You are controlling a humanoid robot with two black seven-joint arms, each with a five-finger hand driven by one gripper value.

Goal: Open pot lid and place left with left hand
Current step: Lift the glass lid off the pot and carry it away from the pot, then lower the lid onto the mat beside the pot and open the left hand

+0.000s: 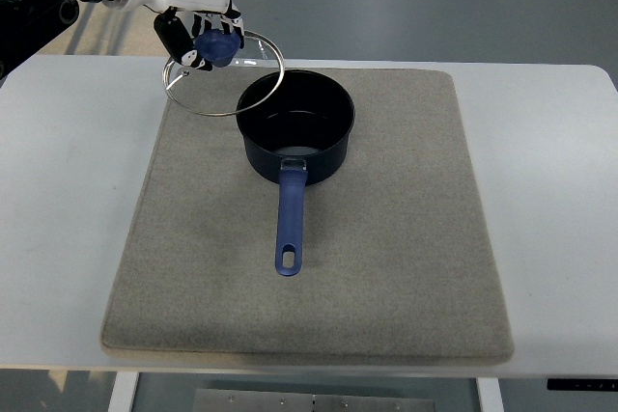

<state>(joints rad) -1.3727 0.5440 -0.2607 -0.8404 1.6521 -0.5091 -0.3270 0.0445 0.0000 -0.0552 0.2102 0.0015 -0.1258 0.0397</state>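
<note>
A dark blue saucepan (294, 127) stands uncovered on a grey mat (386, 238), its blue handle (290, 224) pointing toward the near edge. My left hand (198, 31) comes in from the upper left and is shut on the blue knob (216, 46) of the glass lid (193, 94). The lid hangs tilted above the mat's far left corner, its right rim overlapping the pot's left rim in this view. The pot's inside looks empty. The right arm does not show.
The mat lies on a white table (68, 190). Bare table surface runs along the mat's left side and its right side (560, 190). Dark robot parts (34, 7) sit at the far left corner.
</note>
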